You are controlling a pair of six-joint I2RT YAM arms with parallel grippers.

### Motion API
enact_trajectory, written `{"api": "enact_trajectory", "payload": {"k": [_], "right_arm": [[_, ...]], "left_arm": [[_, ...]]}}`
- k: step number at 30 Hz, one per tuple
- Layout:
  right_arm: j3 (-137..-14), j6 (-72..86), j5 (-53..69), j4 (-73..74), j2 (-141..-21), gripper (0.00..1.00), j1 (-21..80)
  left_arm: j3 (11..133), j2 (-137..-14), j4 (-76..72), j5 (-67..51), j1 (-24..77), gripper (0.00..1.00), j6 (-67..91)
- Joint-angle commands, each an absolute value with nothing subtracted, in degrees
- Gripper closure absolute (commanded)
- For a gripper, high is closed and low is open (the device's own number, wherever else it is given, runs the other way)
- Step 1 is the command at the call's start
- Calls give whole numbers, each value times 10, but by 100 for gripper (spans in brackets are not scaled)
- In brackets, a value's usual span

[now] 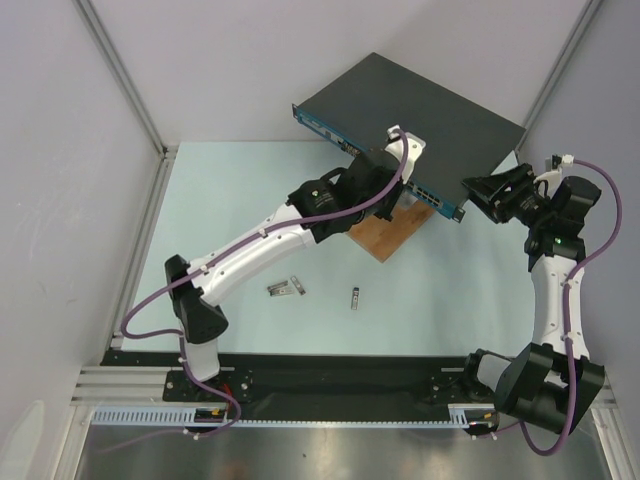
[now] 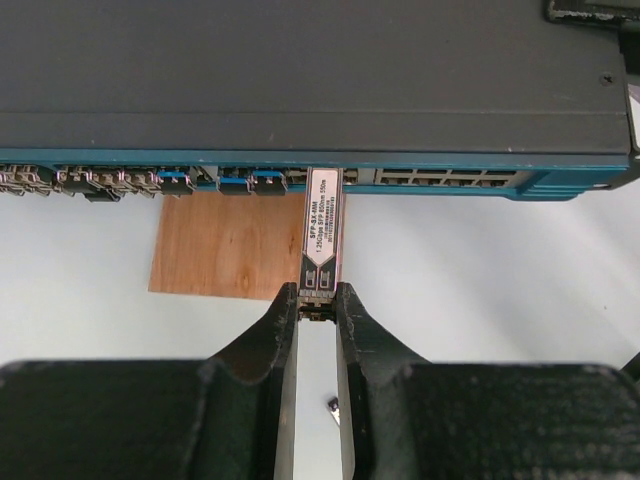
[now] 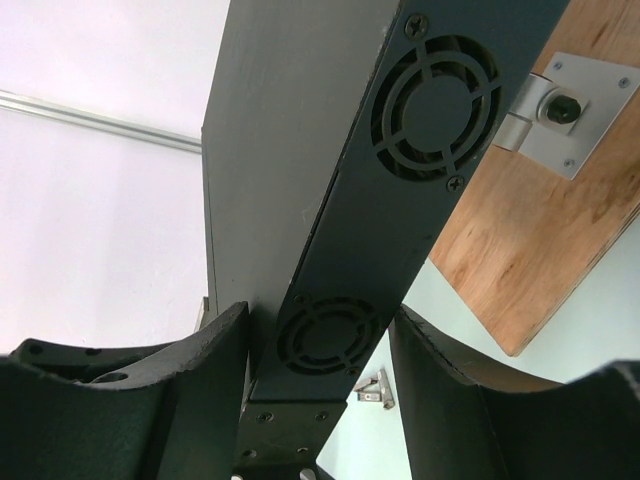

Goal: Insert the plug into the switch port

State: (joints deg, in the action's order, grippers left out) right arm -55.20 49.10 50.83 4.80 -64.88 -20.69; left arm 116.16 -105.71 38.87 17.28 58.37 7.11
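Nearest the arm bases, a spare module (image 1: pixel 285 288) and another spare (image 1: pixel 355 298) are lying loose on the table (image 1: pixel 450 290), well apart from the work.

Further out, the left gripper (image 2: pixel 318 290) is pinching the rear end of the plug (image 2: pixel 322 225), its fingers closed against both sides of that end. The plug is a slim metal module with a printed label. It is pointing straight away from the wrist camera and passing over the edge of the wooden board (image 2: pixel 225 245).

Its nose is meeting the blue front strip (image 2: pixel 560 183) of the switch (image 2: pixel 300 70), at a socket just right of two ports that are already carrying blue-tabbed modules. Nearly the whole labelled body is showing outside the strip. Pickup and line-up are looking done, while the insertion itself is at most just beginning. Whether the nose is actually inside the mouth cannot be told from here. What is remaining, by my reading, is the straight push until the module is sitting flush, then letting go.

At the far right end, the right gripper (image 3: pixel 320 315) is straddling the switch's vented side panel (image 3: pixel 435 110) — apparently bracing the box against the push. Whether its fingers are pressing on the metal or merely flanking it, I cannot tell.
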Motion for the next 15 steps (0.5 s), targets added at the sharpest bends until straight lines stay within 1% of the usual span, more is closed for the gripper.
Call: {"api": "enact_trajectory", "payload": {"k": [1, 15], "right_arm": [[-545, 465, 525, 33, -642, 100, -186], [-547, 459, 529, 33, -648, 100, -185]], "left_arm": [[1194, -1070, 398, 165, 577, 100, 81], [1201, -1077, 400, 164, 572, 100, 85]]}}
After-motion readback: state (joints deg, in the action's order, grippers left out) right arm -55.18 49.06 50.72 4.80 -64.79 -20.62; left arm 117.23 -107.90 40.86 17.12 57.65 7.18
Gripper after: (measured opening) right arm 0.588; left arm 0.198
